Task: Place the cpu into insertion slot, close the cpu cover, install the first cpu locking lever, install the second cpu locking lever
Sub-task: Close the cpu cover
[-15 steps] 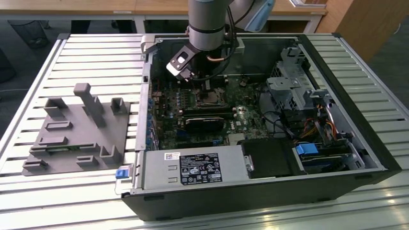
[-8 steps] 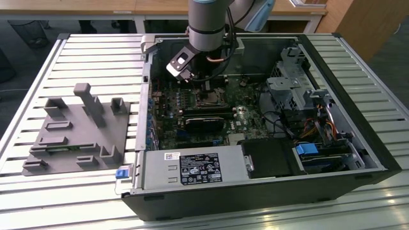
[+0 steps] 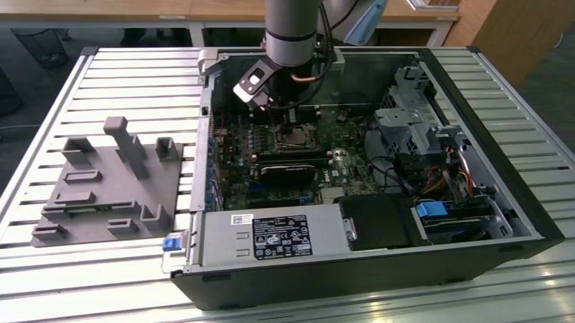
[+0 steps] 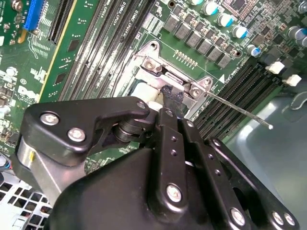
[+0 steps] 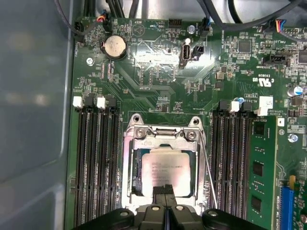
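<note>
The arm reaches down into an open computer case that lies on a slatted metal surface, with a grey moulded fixture resting on the slats at the exterior view's left of the case. In the first wrist view the cpu sits flat in the insertion slot, its dull silver top showing through the cut-out of the cpu cover, which lies down over it. The gripper hangs right at the near edge of the chip, and its black fingers are narrow, drawn close together with nothing visible between them. In the second wrist view the fingertips meet the silvery frame at one side of the socket; whether they press on it I cannot tell. A thin wire locking lever runs beside the socket, between it and a bank of long black memory slots, and in the second wrist view it angles out away from the socket's rim over those slots. More memory slots line the socket's other side on the green circuit board.
</note>
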You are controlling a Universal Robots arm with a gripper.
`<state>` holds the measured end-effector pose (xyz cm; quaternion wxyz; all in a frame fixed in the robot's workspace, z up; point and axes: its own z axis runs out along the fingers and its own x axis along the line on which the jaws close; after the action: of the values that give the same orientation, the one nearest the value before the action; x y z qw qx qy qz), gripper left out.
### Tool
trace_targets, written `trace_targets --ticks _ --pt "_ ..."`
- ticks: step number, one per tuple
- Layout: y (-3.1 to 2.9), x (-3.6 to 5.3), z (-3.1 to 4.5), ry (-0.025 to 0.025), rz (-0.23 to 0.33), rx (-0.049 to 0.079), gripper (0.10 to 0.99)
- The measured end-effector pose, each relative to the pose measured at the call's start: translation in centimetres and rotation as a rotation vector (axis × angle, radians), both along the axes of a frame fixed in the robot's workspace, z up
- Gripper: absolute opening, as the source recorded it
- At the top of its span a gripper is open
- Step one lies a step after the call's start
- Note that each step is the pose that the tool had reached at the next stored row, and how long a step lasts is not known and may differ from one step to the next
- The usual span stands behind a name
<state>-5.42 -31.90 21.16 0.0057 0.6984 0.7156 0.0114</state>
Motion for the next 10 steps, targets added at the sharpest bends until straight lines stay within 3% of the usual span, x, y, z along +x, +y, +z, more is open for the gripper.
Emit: trace_targets --ticks 10 --pt "0.0 0.95 0.01 0.0042 0.0 0.0 0.106"
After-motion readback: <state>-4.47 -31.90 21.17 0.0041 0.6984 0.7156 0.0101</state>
